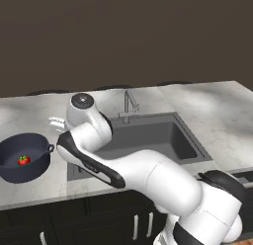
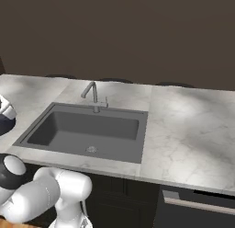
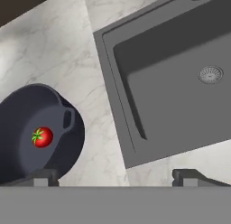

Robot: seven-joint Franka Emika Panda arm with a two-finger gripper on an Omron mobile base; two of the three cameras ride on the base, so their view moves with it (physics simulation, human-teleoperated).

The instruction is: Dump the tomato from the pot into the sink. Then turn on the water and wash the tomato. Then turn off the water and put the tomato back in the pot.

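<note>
The dark blue-grey pot (image 1: 34, 142) stands on the counter left of the sink (image 1: 148, 138). The tomato (image 1: 23, 160) lies inside it, small and red with a green top. My gripper (image 1: 56, 123) hovers above the counter between pot and sink, open and holding nothing. In the hand view the pot (image 3: 27, 114) with the tomato (image 3: 42, 137) is at lower left, its loop handle (image 3: 67, 119) facing the sink (image 3: 171, 96). My gripper (image 3: 116, 177) shows there with its two dark tips far apart. The basin (image 2: 87, 128) holds nothing but its drain (image 2: 92, 149).
A thin grey faucet (image 1: 129, 104) stands at the sink's back rim, also seen as faucet (image 2: 94, 96) in the right base view. Marble counter (image 2: 188, 126) stretches right of the sink. Dark cabinets (image 1: 99, 222) run below the counter's front edge.
</note>
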